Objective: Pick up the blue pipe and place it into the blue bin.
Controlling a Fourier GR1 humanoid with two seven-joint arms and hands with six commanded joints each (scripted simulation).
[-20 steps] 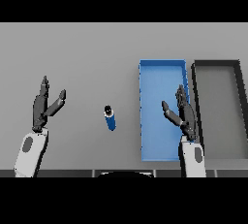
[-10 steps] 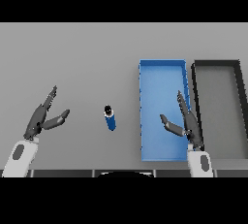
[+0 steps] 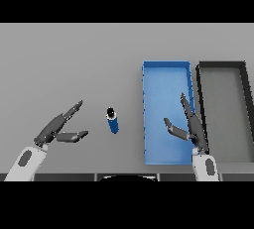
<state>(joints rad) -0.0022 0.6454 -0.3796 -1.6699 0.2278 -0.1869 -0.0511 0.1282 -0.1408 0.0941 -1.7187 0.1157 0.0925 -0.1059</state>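
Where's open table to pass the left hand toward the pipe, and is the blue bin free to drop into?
Bare table lies between the left hand and the blue pipe, and between the pipe and the blue bin. The far table beyond them is open too. The bin holds nothing, but the right hand hangs over its near right part; the dark bin borders it closely.

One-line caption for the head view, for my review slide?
Open left hand beside the blue pipe on the table; right hand open over the blue bin.
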